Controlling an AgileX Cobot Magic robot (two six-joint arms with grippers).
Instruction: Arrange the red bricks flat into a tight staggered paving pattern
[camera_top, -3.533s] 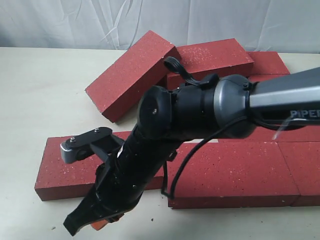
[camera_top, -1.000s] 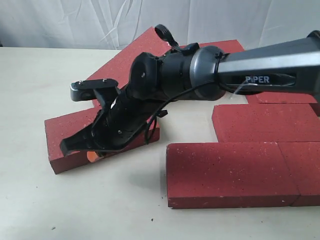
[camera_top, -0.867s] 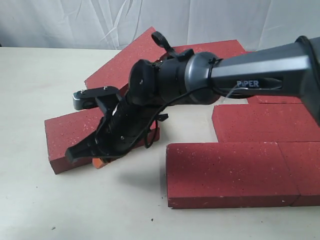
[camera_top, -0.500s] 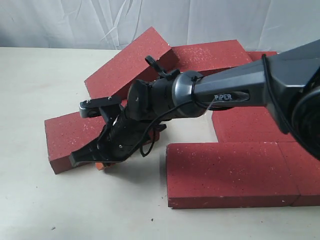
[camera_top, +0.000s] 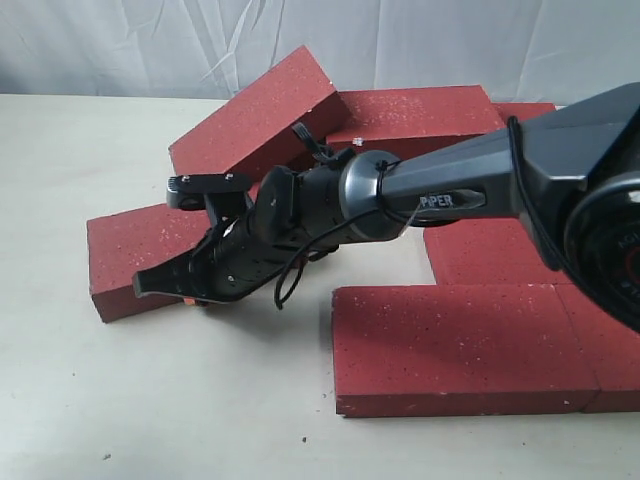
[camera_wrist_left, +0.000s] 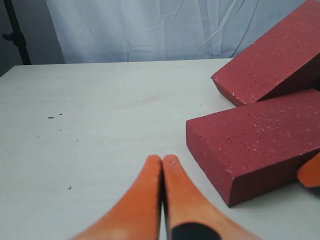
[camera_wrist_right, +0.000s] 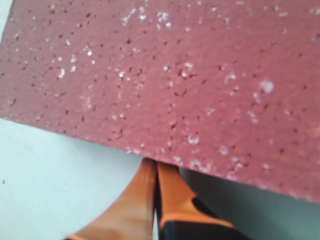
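Note:
A loose red brick (camera_top: 130, 255) lies flat and skewed at the left, apart from the laid row. My right gripper (camera_top: 165, 292) reaches across from the right. It is shut, with its orange tips low against that brick's near side. In the right wrist view the tips (camera_wrist_right: 156, 162) touch the brick's (camera_wrist_right: 190, 75) lower edge. My left gripper (camera_wrist_left: 162, 160) is shut and empty over bare table, a short way from the same brick's (camera_wrist_left: 260, 145) end. It does not show in the exterior view. Two bricks (camera_top: 460, 345) lie end to end in front, and another (camera_top: 530, 245) lies behind them.
A brick (camera_top: 255, 125) leans tilted against further bricks (camera_top: 420, 110) piled at the back. The same leaning brick (camera_wrist_left: 280, 60) shows in the left wrist view. A white cloth backdrop (camera_top: 150, 45) hangs behind the pale table (camera_top: 150, 400).
The right arm dropped lower and moved toward the back, with its shut tips against the loose brick. The brick slid slightly left and turned. Earlier it lay in line with the front row.

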